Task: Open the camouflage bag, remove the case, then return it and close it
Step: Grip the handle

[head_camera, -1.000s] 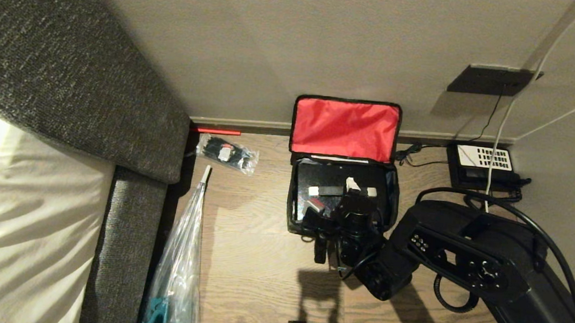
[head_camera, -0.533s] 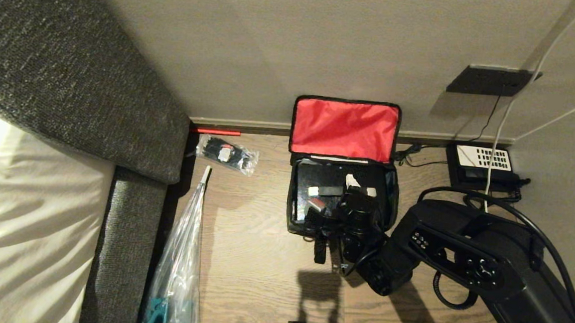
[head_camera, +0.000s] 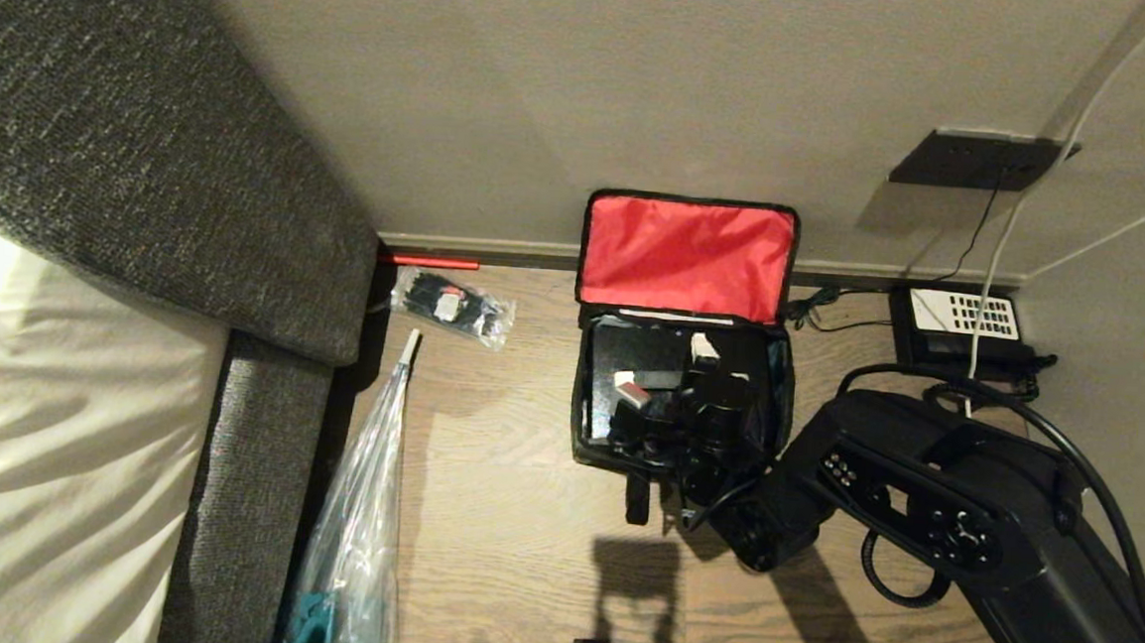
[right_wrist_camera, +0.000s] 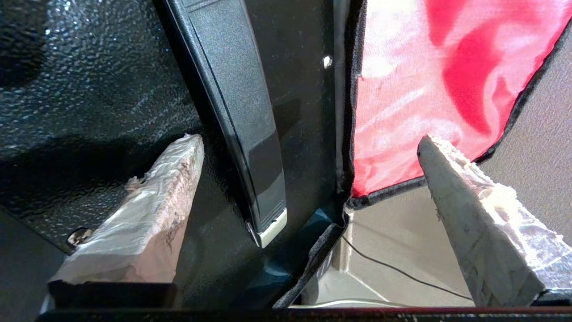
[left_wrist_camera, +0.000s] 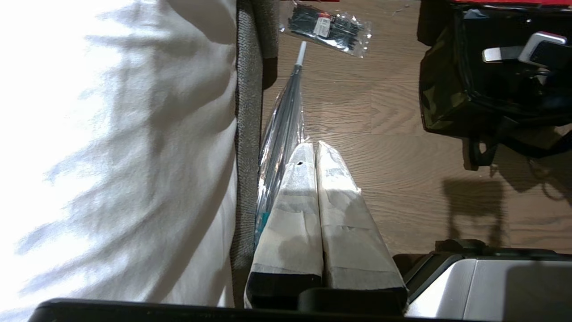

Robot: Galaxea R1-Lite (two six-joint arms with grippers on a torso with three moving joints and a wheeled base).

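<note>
On the wooden floor (head_camera: 481, 515), against the wall, the camouflage bag (head_camera: 676, 457) stands open with its red-lined lid (head_camera: 688, 257) folded back upright. Inside it lies the case (head_camera: 630, 350), flat, glossy side up, its handle (right_wrist_camera: 237, 112) running across the top face.

Right end effector (right_wrist_camera: 308, 147): lowered into the bag opening, fingers spread wide apart and holding nothing. In the right wrist view one finger (right_wrist_camera: 147, 201) sits just beside the handle over the pebbled shell; the other (right_wrist_camera: 473, 210) stands out past the lid edge. The handle lies between them but is not yet enclosed.

Left end effector (left_wrist_camera: 317, 197): parked near the bed (left_wrist_camera: 116, 147), fingers pressed together, empty.

Handling assessment:
- The case appears rigid and hard-shelled; it should not flex under a grip.
- Its glossy faces are likely slippery, and the flat body looks too broad for the fingers.
- Recommended hold: the handle, near mid-length, so the case hangs level.
- The bag walls are soft fabric and may drag upward with the case; expect a snug fit.
- Weight cannot be determined; assume moderate.
</note>
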